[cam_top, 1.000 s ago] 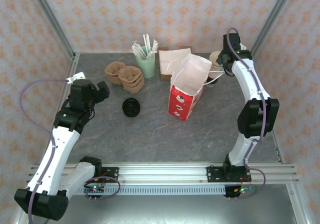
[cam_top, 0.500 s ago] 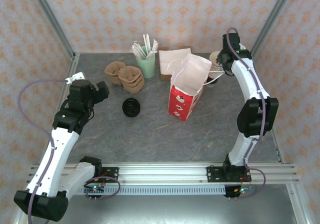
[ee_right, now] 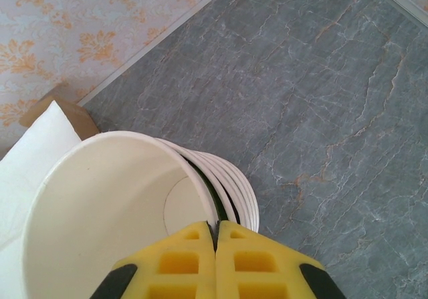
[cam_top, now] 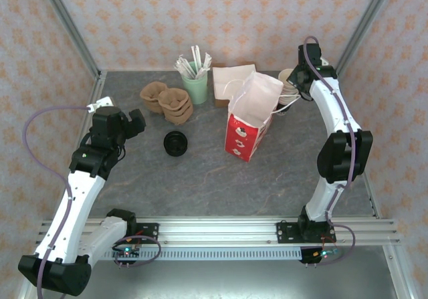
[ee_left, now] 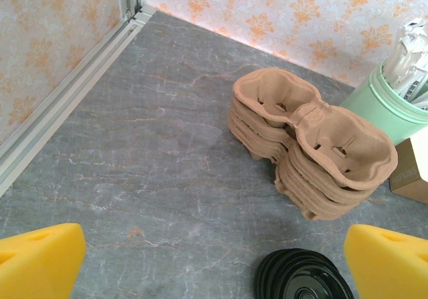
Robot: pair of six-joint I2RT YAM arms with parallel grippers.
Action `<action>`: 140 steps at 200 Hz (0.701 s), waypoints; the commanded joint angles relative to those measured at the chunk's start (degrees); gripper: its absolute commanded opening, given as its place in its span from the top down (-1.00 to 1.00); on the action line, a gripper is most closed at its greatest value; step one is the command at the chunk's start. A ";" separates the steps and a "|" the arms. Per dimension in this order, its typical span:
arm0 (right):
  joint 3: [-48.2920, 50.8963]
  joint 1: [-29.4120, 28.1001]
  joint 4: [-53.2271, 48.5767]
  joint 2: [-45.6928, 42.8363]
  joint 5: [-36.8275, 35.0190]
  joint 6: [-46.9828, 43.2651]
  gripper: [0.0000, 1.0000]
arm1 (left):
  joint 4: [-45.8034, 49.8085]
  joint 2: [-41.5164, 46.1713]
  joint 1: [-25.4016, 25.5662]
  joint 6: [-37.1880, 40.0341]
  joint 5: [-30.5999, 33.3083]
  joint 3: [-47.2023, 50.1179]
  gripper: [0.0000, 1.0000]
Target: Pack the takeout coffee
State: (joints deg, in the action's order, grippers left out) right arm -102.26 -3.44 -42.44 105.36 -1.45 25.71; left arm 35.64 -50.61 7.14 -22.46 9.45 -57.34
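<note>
The red bag [cam_top: 251, 122] is open, so that part's easy. Our right gripper [ee_right: 215, 242] is pinched shut at the stacked cups' [ee_right: 114, 205] rim, right of the bag. We reckon the takeout coffee [cam_top: 283, 109] is the top cup of the stack, so we'd lift it. The left gripper [ee_left: 214, 265] gapes wide left of the bag, by the carriers [ee_left: 314, 138] and black lids [ee_left: 301, 279].
</note>
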 commanded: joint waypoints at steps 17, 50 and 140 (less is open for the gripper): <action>-1.83 0.19 0.03 -4.04 -0.63 -0.18 0.94 | 1.87 1.03 0.43 0.78 1.36 -2.51 -1.00; -1.91 0.19 -0.36 -6.68 -1.19 0.10 0.99 | 2.22 1.04 0.43 0.69 1.18 -3.08 -1.00; -0.20 0.19 -0.18 -13.87 -2.50 0.03 1.00 | 2.41 1.65 0.43 0.39 0.82 -3.87 -1.00</action>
State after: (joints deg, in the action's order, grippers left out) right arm -102.26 -3.42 -42.46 94.50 -2.15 25.74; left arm 36.71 -49.87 7.16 -22.46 9.43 -59.22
